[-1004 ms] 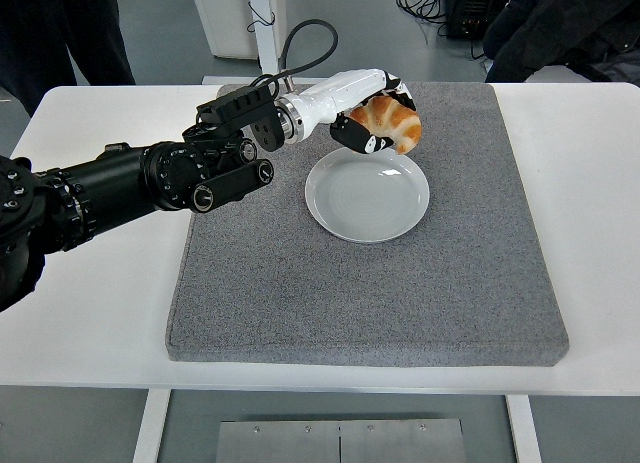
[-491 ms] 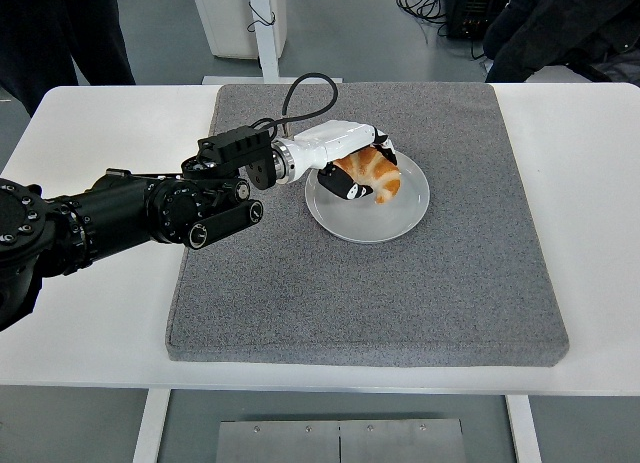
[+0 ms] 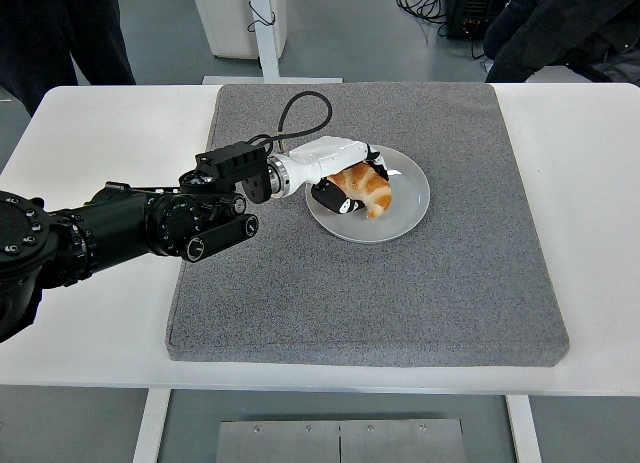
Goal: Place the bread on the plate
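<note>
Resting lower now, bread [image 3: 366, 190] on plate [image 3: 405, 209]; robot hand [image 3: 338, 175] closed around it

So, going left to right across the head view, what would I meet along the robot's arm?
Black left arm → white robot hand → bread in its grasp → far rim of the white plate → bare grey mat → white table.

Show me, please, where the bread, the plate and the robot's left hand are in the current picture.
bread [image 3: 368, 190], head view, on its golden crust beside the fingers.
plate [image 3: 405, 205], head view, on the bare white surface right of the bread.
left hand [image 3: 340, 178], head view, on the middle of the hand, over the plate.
</note>
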